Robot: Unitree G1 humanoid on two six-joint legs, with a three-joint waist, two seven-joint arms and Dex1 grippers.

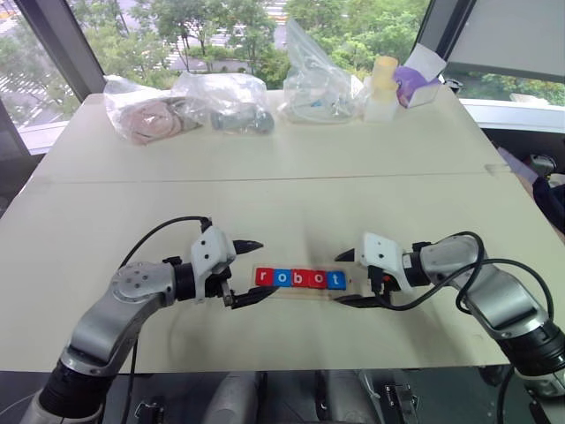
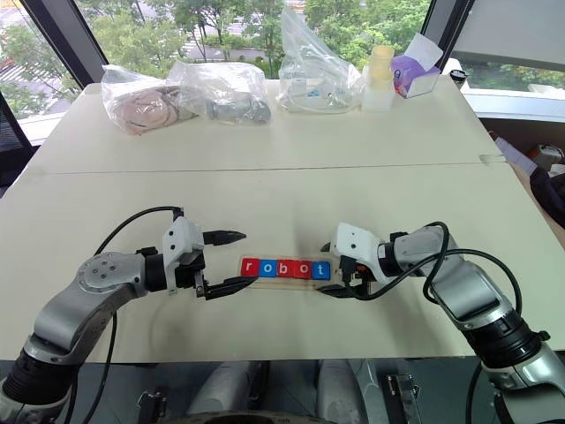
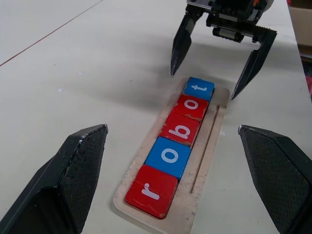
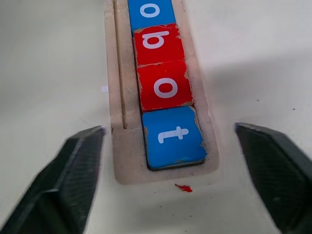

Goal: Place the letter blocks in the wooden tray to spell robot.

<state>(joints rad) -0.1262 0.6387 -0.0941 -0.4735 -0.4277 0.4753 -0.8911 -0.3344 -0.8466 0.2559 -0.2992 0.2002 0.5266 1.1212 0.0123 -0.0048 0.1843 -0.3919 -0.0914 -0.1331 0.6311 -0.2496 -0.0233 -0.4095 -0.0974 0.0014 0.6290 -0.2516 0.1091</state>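
Note:
Five letter blocks lie in a row in the wooden tray (image 3: 207, 146) and read robot: red r (image 3: 151, 191), blue o (image 3: 169, 156), red b (image 3: 181, 129), red o (image 3: 192, 105), blue t (image 3: 199, 87). The tray lies near the table's front edge, between my two hands. My left gripper (image 1: 247, 272) is open at the r end, its fingers spread wider than the tray and holding nothing. At the t end my right gripper (image 1: 338, 279) is open too. Its fingers (image 4: 80, 165) stand on either side of the tray end, apart from the t block (image 4: 173, 136).
A tiny red chip (image 4: 184, 187) lies on the table just past the tray's t end. Along the far edge sit three clear plastic bags (image 1: 225, 102), a pale bottle (image 1: 381, 88) and a white box with something purple (image 1: 415, 79). A seam (image 1: 265, 179) crosses the table.

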